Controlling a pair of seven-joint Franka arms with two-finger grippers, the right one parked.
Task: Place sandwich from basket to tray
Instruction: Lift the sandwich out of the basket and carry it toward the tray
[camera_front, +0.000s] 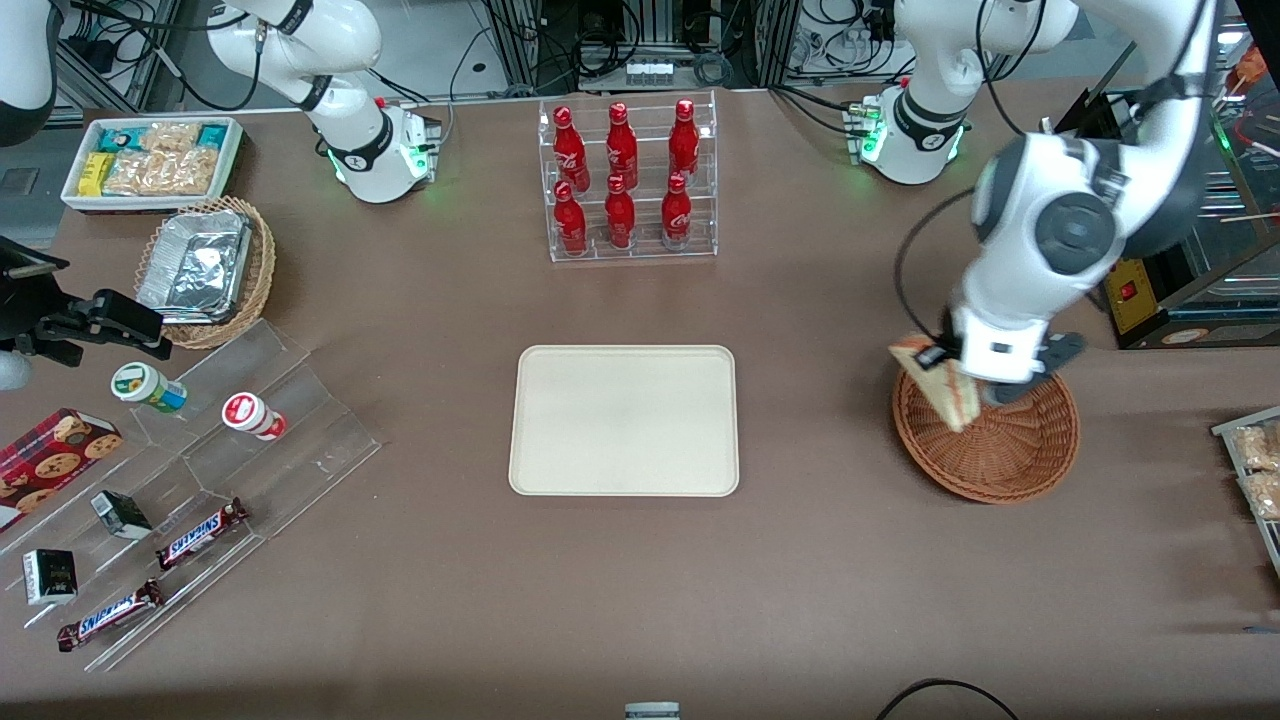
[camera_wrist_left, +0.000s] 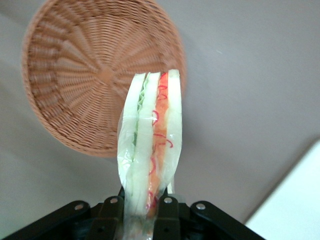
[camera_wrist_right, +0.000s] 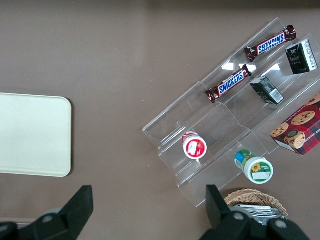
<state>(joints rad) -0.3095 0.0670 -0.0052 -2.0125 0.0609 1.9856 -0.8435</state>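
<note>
My left gripper (camera_front: 955, 365) is shut on the sandwich (camera_front: 938, 383), a wrapped wedge of pale bread with pink and green filling, and holds it lifted above the edge of the round reddish-brown basket (camera_front: 1010, 450). In the left wrist view the sandwich (camera_wrist_left: 152, 140) stands up from between the black fingers (camera_wrist_left: 169, 215), with the empty basket (camera_wrist_left: 85, 75) below it. The cream tray (camera_front: 625, 420) lies flat at the table's middle, nothing on it; a corner of the tray (camera_wrist_left: 295, 205) shows in the left wrist view and one end of the tray (camera_wrist_right: 32, 135) shows in the right wrist view.
A clear rack of red bottles (camera_front: 630, 180) stands farther from the front camera than the tray. Toward the parked arm's end are a clear stepped stand (camera_front: 200, 470) with snack bars and cups, a paler wicker basket with foil containers (camera_front: 205, 270) and a white bin of snacks (camera_front: 155, 160).
</note>
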